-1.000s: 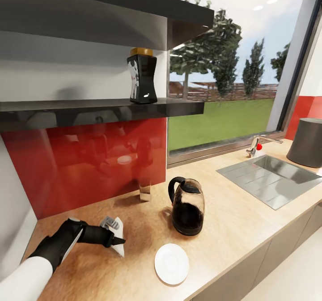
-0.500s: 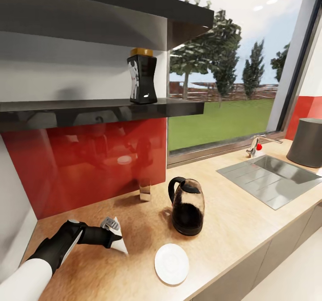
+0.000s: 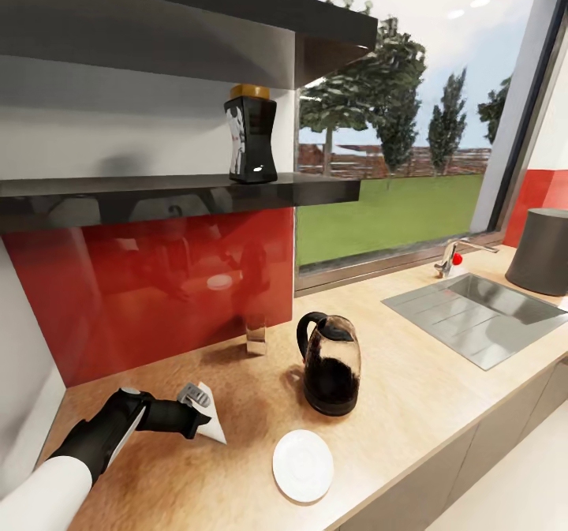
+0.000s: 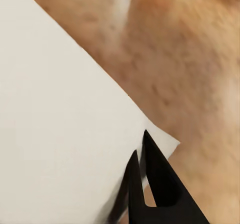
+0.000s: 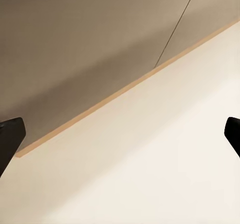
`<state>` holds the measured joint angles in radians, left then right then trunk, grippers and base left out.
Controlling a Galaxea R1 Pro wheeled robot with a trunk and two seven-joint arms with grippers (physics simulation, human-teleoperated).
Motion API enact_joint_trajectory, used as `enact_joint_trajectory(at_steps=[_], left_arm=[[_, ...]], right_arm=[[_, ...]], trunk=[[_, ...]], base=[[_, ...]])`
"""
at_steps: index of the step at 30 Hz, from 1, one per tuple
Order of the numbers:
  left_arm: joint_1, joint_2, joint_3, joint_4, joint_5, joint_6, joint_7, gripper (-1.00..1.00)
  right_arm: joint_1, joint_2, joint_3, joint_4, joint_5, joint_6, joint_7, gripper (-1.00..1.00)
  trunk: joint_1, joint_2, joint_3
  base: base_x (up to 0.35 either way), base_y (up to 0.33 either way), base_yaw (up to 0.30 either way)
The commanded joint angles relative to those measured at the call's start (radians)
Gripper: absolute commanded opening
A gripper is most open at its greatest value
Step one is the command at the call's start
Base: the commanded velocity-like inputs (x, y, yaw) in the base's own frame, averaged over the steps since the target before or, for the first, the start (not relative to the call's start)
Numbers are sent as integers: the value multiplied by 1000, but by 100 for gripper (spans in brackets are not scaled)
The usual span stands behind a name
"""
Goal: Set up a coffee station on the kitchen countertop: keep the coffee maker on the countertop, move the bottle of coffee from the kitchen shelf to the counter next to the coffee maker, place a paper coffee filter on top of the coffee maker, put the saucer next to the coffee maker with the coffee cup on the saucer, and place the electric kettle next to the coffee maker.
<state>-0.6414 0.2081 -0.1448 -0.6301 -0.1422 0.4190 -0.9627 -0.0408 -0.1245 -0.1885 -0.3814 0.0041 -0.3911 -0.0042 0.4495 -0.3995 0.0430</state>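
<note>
The left gripper's fingers (image 4: 150, 184) are pinched together on a corner of the paper coffee filter (image 3: 209, 420), which sits low over the table (image 3: 410, 389) near its 8 o'clock corner. The right fingers (image 5: 10, 139) are spread wide with nothing between them. The filter step seems to be in hand; next it needs lifting toward the small glass coffee maker by the red wall, at 1 o'clock from the hand. The saucer (image 3: 303, 465) lies close to the table's front edge, and bare wood separates filter and coffee maker.
</note>
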Motion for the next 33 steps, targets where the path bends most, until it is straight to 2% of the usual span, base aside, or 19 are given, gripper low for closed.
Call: enact_joint_trajectory(at_steps=[1,12,17,19,25,28,33], left_arm=[[0,0,-2,-1,-7,6,-2,-100],[-6,-3,-4,-20,-3,15,-2,-100],[-17,-29,-4,-24,-3,20,-2,-100],[-39,-47,-4,-34,-4,44,-1,-100],[-55,-53,-5,-122,-5,129,1,-100],[-56,-53,-5,-155,-6,143,1,-100],[-57,-50,-6,-164,-9,147,1,-100]], right_arm=[[0,0,-2,1,1,-3,0,100],[0,0,-2,1,1,-3,0,100],[0,0,-2,2,2,-4,0,100],[0,0,-2,2,2,-4,0,100],[-1,0,-2,2,2,-5,0,100],[-1,0,-2,2,2,-5,0,100],[-1,0,-2,2,2,-4,0,100]], trunk=[[0,-1,-1],[0,-1,-1],[0,-1,-1],[0,-1,-1],[0,-1,-1],[0,-1,-1],[0,-1,-1]], base=[[0,0,0],[0,0,0],[0,0,0],[0,0,0],[0,0,0],[0,0,0],[0,0,0]])
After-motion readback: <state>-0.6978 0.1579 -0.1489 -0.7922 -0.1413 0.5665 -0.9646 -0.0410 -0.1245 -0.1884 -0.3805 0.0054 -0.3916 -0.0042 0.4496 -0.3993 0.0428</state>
